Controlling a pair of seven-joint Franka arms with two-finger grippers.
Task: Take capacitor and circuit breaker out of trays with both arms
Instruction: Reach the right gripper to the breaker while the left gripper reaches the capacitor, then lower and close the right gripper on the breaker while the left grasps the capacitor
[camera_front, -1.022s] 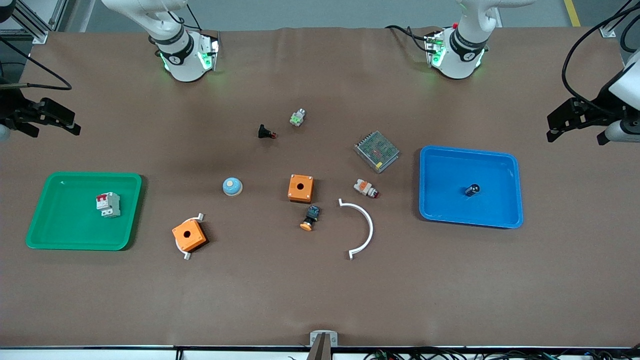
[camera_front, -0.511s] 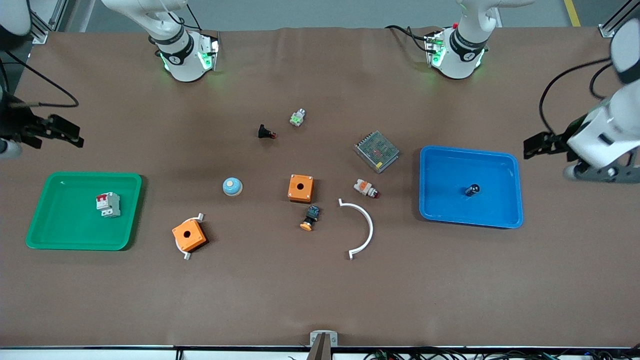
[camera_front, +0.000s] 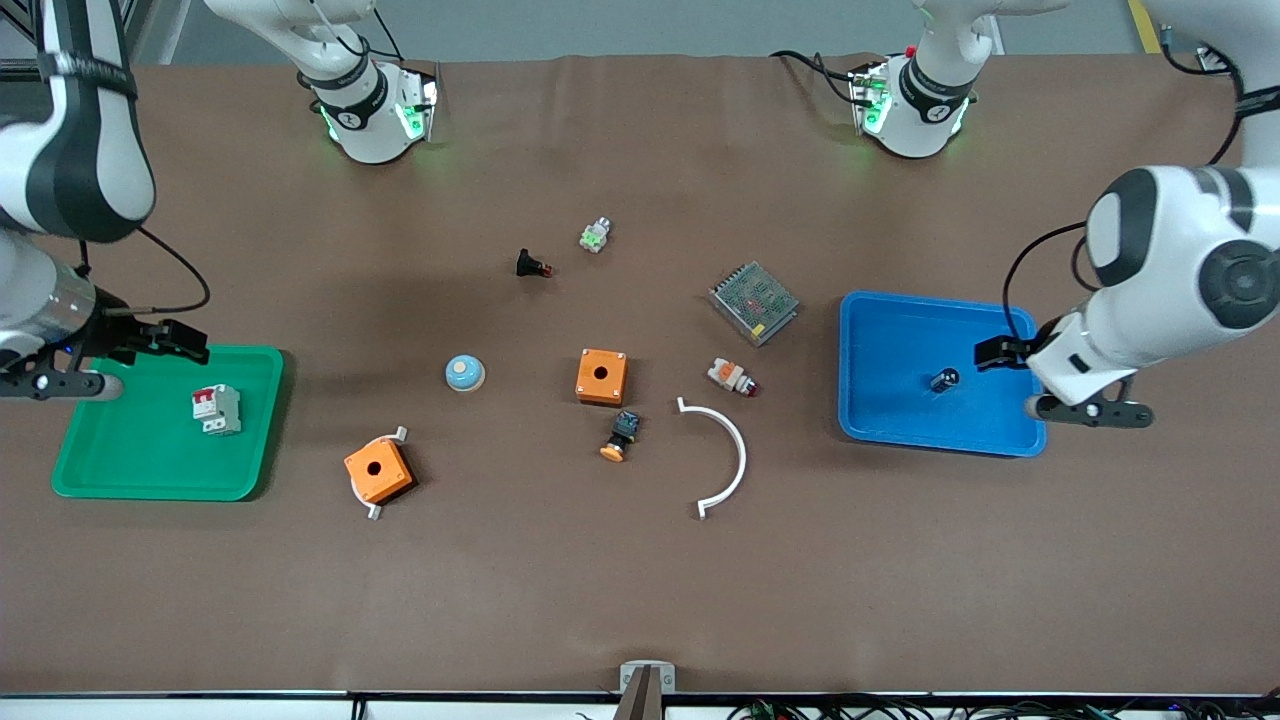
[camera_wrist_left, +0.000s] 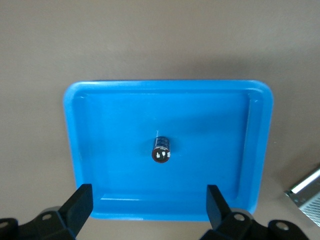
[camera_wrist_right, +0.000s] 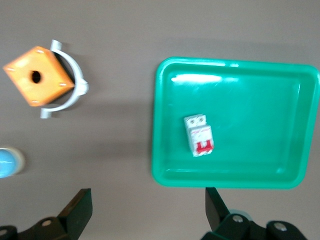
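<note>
The capacitor (camera_front: 944, 379), a small dark cylinder, lies in the blue tray (camera_front: 900, 430); it also shows in the left wrist view (camera_wrist_left: 161, 149). The breaker (camera_front: 217, 409), grey-white with a red switch end, lies in the green tray (camera_front: 110, 470); it also shows in the right wrist view (camera_wrist_right: 199, 135). My left gripper (camera_front: 1000, 353) is open and empty in the air over the blue tray's rim (camera_wrist_left: 165, 215), apart from the capacitor. My right gripper (camera_front: 175, 342) is open and empty in the air over the table beside the green tray's rim (camera_wrist_right: 225, 181), apart from the breaker.
Between the trays lie two orange boxes (camera_front: 601, 376) (camera_front: 378, 471), a white arc (camera_front: 722, 456), a blue dome (camera_front: 465, 373), a metal mesh box (camera_front: 754, 302), an orange-capped push-button (camera_front: 620, 436), a white-and-orange part (camera_front: 731, 377) and a black red-tipped part (camera_front: 531, 265).
Both arms have swung in from the table's ends: the left gripper now hangs over the blue tray's rim, the right beside the green tray. No object has moved.
</note>
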